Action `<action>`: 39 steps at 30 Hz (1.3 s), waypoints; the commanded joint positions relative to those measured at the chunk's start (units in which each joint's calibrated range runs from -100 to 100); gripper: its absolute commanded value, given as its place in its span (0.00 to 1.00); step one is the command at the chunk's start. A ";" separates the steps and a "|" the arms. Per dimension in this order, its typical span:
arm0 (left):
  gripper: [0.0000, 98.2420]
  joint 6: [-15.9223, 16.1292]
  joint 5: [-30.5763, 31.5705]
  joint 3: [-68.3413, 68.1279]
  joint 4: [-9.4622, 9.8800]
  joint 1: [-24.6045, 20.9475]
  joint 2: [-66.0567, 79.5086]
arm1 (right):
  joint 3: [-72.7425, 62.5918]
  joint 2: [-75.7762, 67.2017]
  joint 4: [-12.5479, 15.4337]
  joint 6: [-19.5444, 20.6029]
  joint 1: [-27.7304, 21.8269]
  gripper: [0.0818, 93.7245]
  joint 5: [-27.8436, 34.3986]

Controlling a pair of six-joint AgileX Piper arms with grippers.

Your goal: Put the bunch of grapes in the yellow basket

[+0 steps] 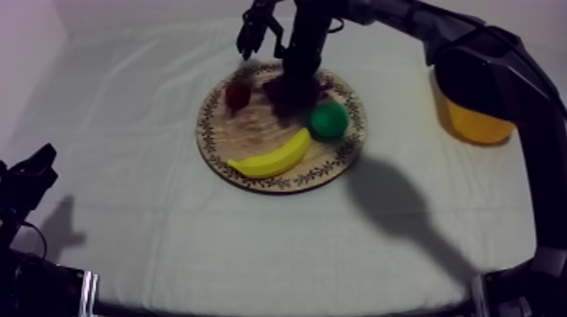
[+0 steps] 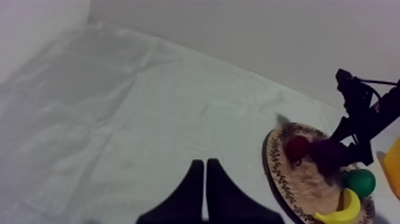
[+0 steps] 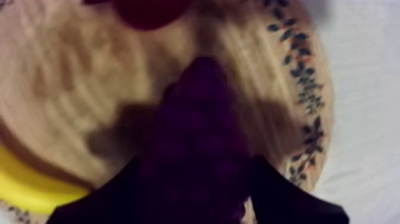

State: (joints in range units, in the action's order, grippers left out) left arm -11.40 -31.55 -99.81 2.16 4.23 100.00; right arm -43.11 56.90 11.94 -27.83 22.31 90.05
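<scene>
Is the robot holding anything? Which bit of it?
The right hand grips the bunch of grapes by its two sides, with the wooden board under it. The left hand, shut, holds nothing.

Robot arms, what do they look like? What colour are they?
Both are black. The right arm is made of thick, rounded, smooth black sections joined end to end, getting narrower toward its jaws. The left arm is black too, and its jaws are two slim black fingers that taper to points.
</scene>
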 commanded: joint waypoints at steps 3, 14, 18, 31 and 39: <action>0.00 0.00 0.02 0.03 0.01 0.00 0.00 | 2.94 -8.23 0.25 -0.44 -1.01 0.30 0.43; 0.00 0.00 0.02 0.03 0.01 0.00 0.00 | 8.01 -33.81 4.68 1.24 -5.99 0.31 3.27; 0.00 0.00 0.02 0.03 0.01 0.00 0.00 | 9.22 -40.66 5.36 3.19 -8.28 0.32 3.10; 0.00 0.00 0.02 0.03 0.01 0.00 0.00 | 25.77 -58.18 4.07 9.02 -17.50 0.36 -7.48; 0.00 0.00 0.02 0.03 0.01 0.00 0.00 | 41.11 -62.81 2.37 10.65 -22.73 0.37 -16.09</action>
State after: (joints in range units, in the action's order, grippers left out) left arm -11.40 -31.48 -99.81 2.16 4.23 100.00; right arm -6.56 -6.03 14.45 -17.25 0.76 75.16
